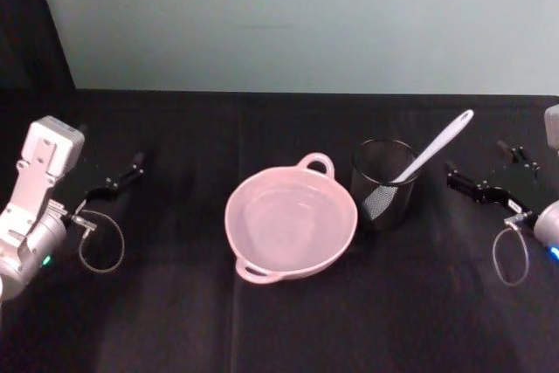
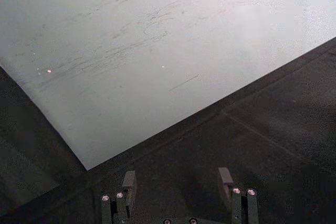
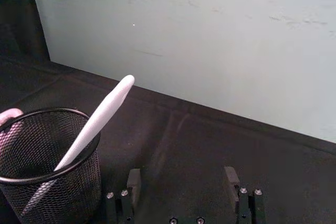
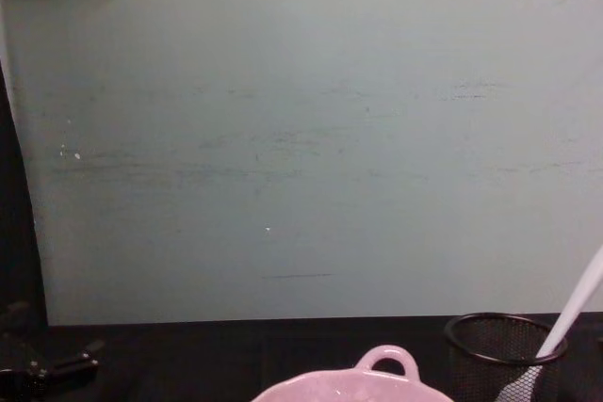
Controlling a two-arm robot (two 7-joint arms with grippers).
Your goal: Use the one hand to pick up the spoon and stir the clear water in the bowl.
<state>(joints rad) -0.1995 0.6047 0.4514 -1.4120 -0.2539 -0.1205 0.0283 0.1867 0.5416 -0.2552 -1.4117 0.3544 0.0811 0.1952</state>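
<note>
The pale pink bowl (image 1: 291, 224) (image 4: 350, 388) sits mid-table, one loop handle facing the wall and one facing me. Just to its right, the white spoon (image 1: 437, 148) (image 3: 97, 121) (image 4: 575, 313) stands in a black wire-mesh cup (image 1: 384, 183) (image 3: 50, 182) (image 4: 504, 355). Its scoop is down inside and its handle leans up toward the right. My right gripper (image 1: 476, 163) (image 3: 182, 178) hovers open, right of the cup and apart from it. My left gripper (image 1: 122, 176) (image 2: 177, 182) rests open at the far left with nothing between its fingers.
Black cloth (image 1: 175, 321) covers the table. A pale green wall (image 1: 297, 15) rises directly behind its far edge. Grey cable loops hang beside both wrists.
</note>
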